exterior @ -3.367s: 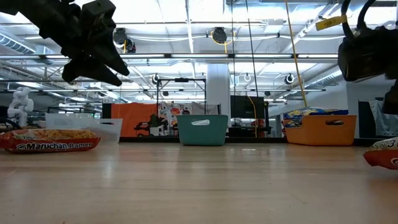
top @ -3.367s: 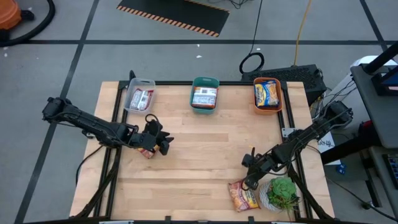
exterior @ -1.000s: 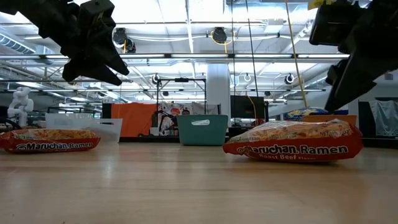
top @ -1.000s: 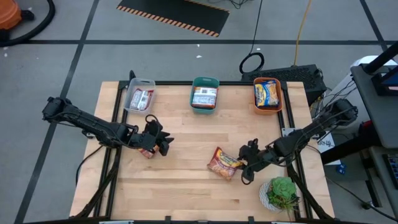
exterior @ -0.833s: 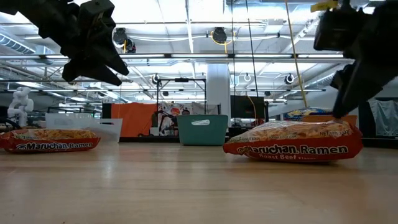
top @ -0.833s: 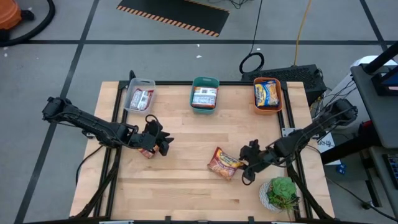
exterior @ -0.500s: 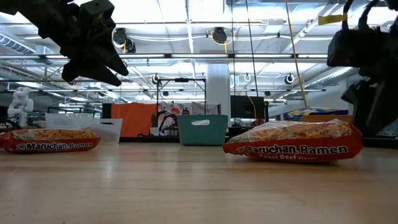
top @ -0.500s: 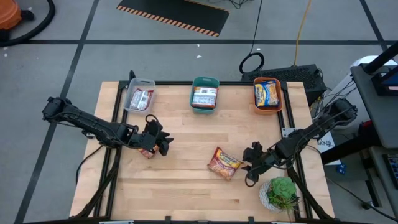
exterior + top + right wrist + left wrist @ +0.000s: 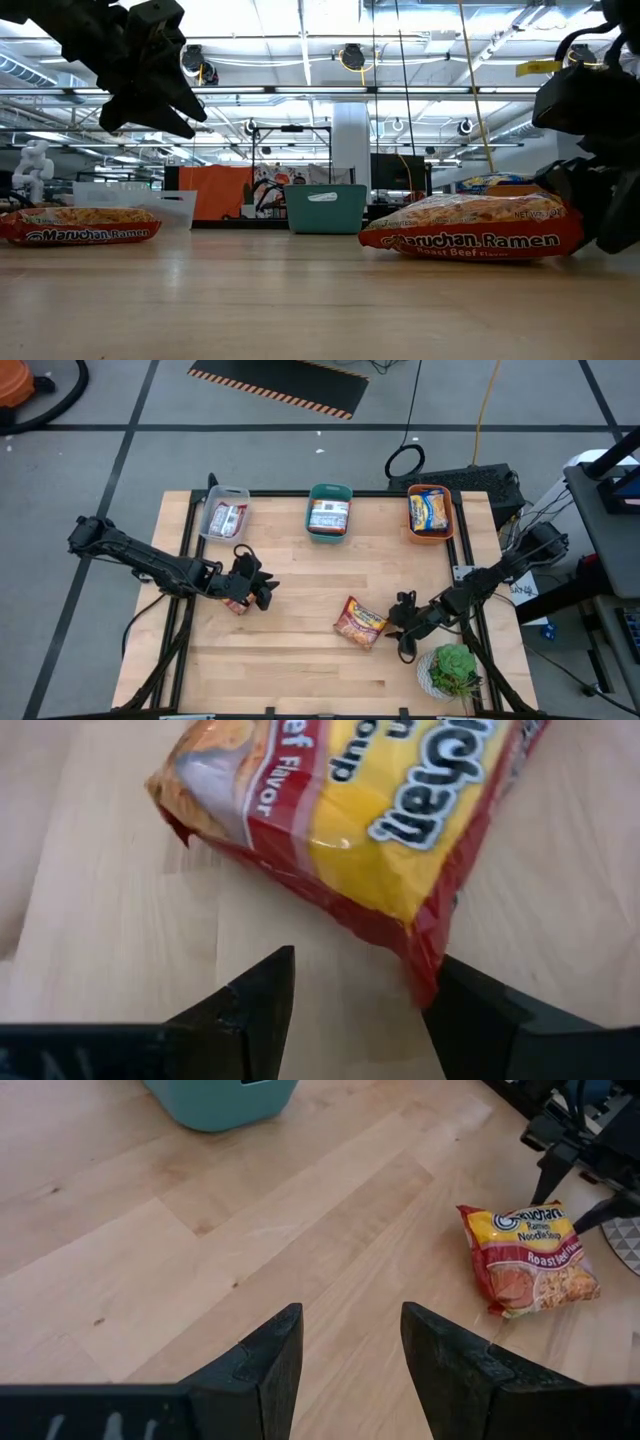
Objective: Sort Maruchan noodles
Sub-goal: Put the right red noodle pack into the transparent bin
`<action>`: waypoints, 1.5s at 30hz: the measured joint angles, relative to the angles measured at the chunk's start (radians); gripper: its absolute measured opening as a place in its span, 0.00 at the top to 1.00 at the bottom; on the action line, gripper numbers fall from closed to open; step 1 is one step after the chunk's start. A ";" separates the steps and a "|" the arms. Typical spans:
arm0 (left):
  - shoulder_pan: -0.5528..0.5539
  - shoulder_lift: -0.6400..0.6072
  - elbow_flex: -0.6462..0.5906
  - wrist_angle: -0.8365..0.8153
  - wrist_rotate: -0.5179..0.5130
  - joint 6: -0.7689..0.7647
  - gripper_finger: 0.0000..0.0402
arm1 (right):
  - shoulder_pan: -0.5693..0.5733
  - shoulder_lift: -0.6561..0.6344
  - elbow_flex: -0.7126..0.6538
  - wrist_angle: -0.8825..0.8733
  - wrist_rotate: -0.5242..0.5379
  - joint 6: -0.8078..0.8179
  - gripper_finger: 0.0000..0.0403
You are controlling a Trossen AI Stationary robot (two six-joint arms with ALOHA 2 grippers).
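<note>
Right of the table's middle, toward the near edge, a red-and-yellow noodle packet (image 9: 361, 623) lies flat on the wood, free of any grip. My right gripper (image 9: 397, 630) sits just beside its right end, low over the surface, fingers parted with nothing between them; its wrist camera shows the packet's edge just past the fingertips (image 9: 262, 982). A potted plant (image 9: 453, 670) stands at the near right corner, close to that arm on its near side. Near the left edge a second packet (image 9: 78, 225) lies on the table (image 9: 300, 660), and my left gripper (image 9: 262, 591) hangs above it, fingers spread and holding nothing. Along the far edge stand three bins: a clear bin (image 9: 224, 512) at the left, a teal bin (image 9: 329, 511) in the middle and an orange bin (image 9: 430, 511) at the right, each with packets inside.
</note>
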 joint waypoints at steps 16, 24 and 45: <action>0.000 0.000 0.000 -0.010 -0.001 0.000 0.56 | -0.001 0.001 -0.002 0.114 0.017 -0.089 0.55; 0.000 0.000 0.000 -0.013 -0.001 0.000 0.56 | -0.024 0.000 -0.002 0.111 -0.040 0.024 0.63; 0.000 0.000 0.000 -0.014 -0.001 0.001 0.56 | -0.045 0.000 -0.001 0.113 -0.116 0.184 0.52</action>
